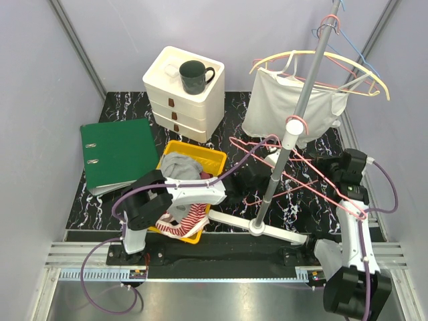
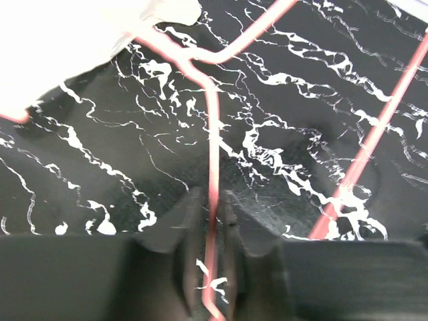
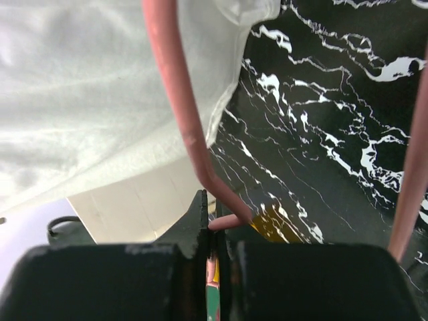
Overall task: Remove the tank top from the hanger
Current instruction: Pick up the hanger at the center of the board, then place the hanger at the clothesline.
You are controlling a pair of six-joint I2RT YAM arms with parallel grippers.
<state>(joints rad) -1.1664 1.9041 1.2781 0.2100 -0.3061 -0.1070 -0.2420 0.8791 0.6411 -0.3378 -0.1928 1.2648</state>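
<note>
A white tank top (image 1: pixel 287 107) hangs on a cream-yellow hanger (image 1: pixel 348 65) hooked high on the stand's pole. A pink wire hanger (image 1: pixel 249 150) lies tilted below it, running from the shirt's lower hem toward the right arm. My left gripper (image 1: pixel 257 175) is opening around the pink wire (image 2: pixel 212 134), which runs between its fingers (image 2: pixel 212 197). The tank top's hem shows at that view's top left (image 2: pixel 67 33). My right gripper (image 1: pixel 332 167) is shut on another bend of the pink hanger (image 3: pixel 180 100) at its fingertips (image 3: pixel 212 200), with the white tank top (image 3: pixel 80 80) close above.
The stand's grey pole (image 1: pixel 294 127) rises from a base (image 1: pixel 257 229) between the arms. A blue hanger (image 1: pixel 354 40) also hangs at its top. A white drawer unit (image 1: pixel 184 100) carries a dark mug (image 1: pixel 194 75). A green binder (image 1: pixel 117 154) and a yellow bin of clothes (image 1: pixel 190 157) sit at the left.
</note>
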